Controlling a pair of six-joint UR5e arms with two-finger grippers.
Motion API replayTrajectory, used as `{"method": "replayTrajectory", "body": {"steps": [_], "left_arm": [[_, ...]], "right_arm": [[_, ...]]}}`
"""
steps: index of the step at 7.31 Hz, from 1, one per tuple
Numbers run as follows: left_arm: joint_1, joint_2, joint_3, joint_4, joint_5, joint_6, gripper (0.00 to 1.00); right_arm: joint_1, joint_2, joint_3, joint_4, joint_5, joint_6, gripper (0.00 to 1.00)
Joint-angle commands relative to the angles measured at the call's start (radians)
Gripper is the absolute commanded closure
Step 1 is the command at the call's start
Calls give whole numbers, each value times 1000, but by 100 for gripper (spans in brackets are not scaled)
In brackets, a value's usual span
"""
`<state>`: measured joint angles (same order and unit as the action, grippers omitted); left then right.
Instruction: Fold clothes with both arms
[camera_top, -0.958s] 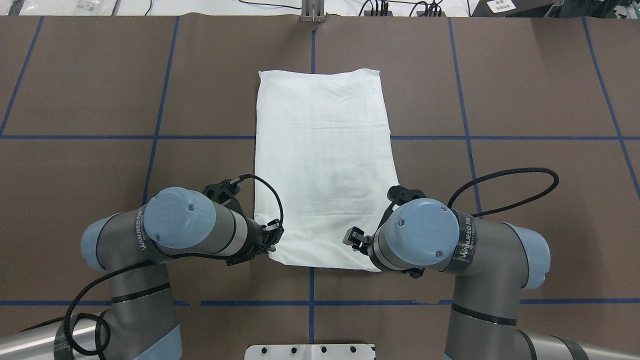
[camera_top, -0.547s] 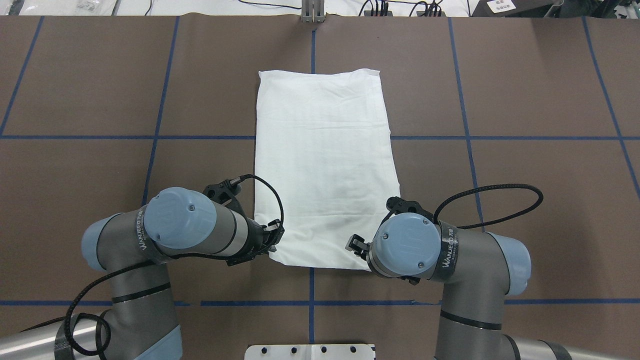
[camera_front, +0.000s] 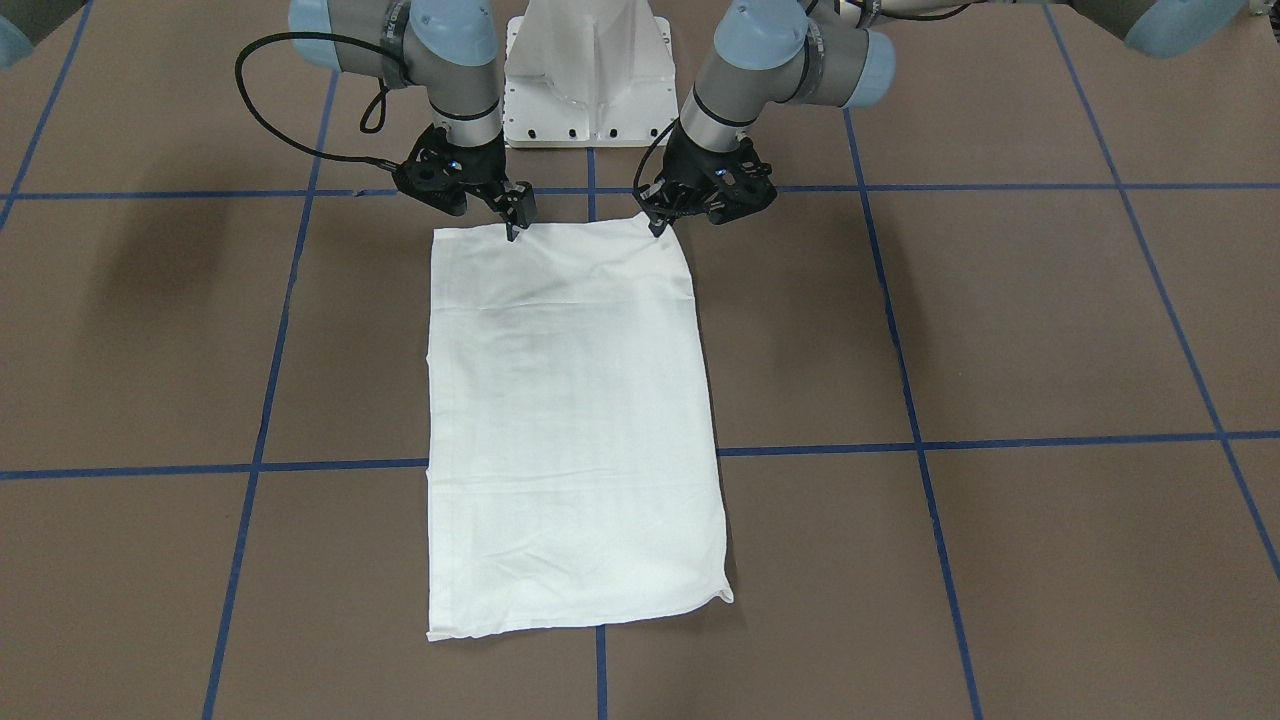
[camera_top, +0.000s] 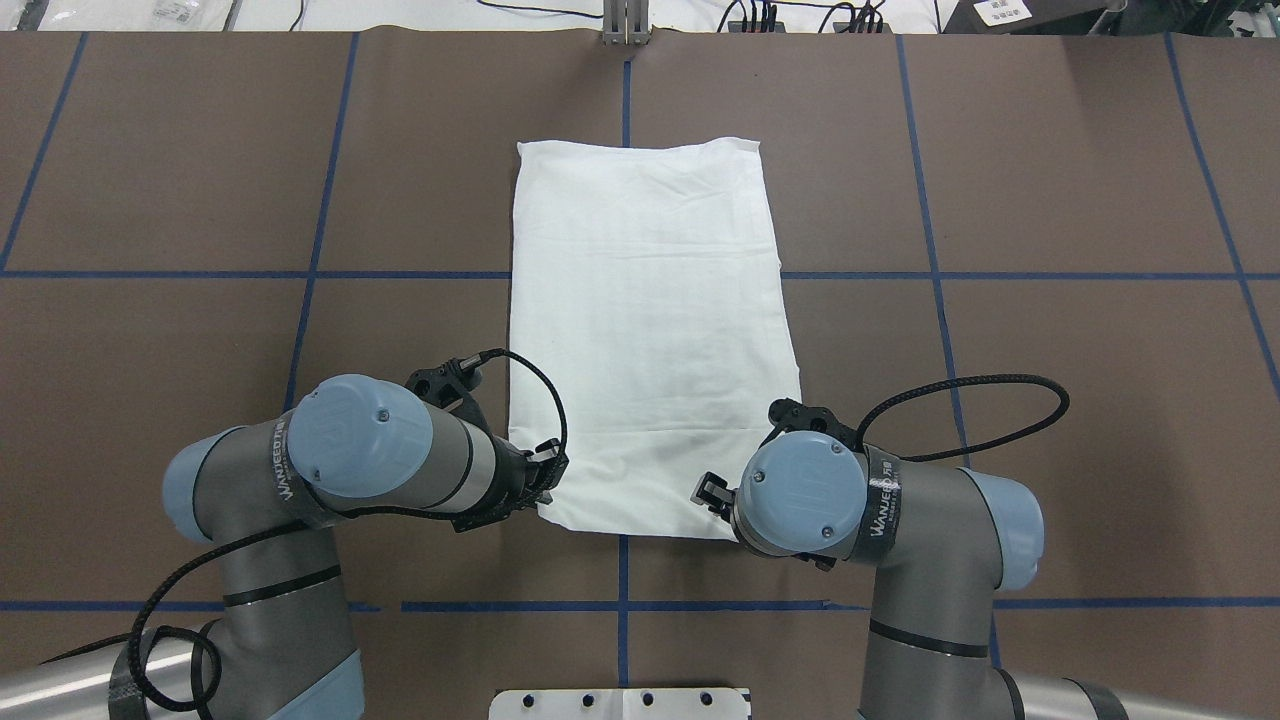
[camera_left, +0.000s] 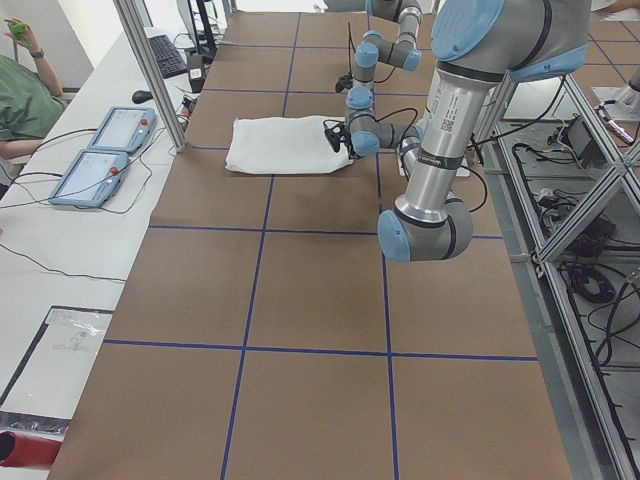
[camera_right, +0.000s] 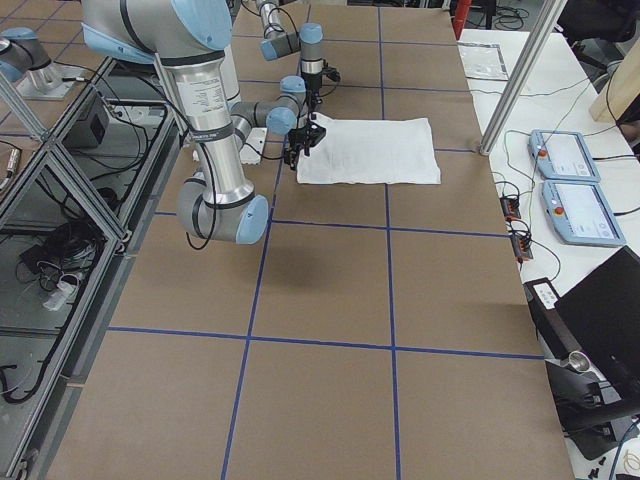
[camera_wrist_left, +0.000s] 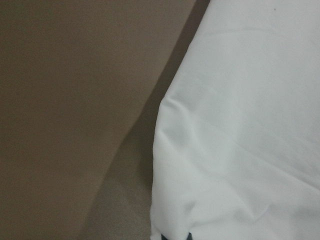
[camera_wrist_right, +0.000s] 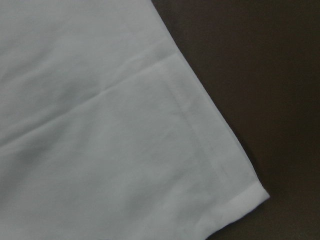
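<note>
T-shirt (camera_top: 645, 330) lay folded to a long white rectangle, flat on the middle of the brown tabletop (camera_top: 1050, 200). Its long sides ran from the robot's edge toward your edge. No print was showing. The left gripper (camera_top: 548, 478) sat at the shirt's corner nearest the robot on its left side, fingers drawn close and pinching that corner, with the fabric slightly bunched there in the wrist view. The right gripper (camera_top: 708, 492) stood on the shirt's short robot-side edge, inboard of the other near corner. Its fingers were open, not gripping the cloth. Its wrist view showed only the flat hem corner. The white pedestal base (camera_front: 585, 70) stood at the robot's edge.
</note>
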<state>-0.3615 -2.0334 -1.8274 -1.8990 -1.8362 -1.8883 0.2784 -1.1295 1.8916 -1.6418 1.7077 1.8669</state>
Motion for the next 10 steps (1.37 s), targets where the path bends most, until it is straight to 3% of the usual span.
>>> {"method": "replayTrajectory", "body": {"steps": [1, 8, 9, 10], "left_arm": [[1, 1, 0, 0, 0, 0, 100], [-1, 1, 0, 0, 0, 0, 100], [-1, 1, 0, 0, 0, 0, 100], [-1, 2, 0, 0, 0, 0, 100]], "right_arm": [[-1, 0, -16, 0, 1, -6, 0], [-1, 2, -42, 0, 3, -8, 1], [-2, 5, -40, 2, 3, -6, 13], [-1, 5, -40, 2, 3, -3, 38]]}}
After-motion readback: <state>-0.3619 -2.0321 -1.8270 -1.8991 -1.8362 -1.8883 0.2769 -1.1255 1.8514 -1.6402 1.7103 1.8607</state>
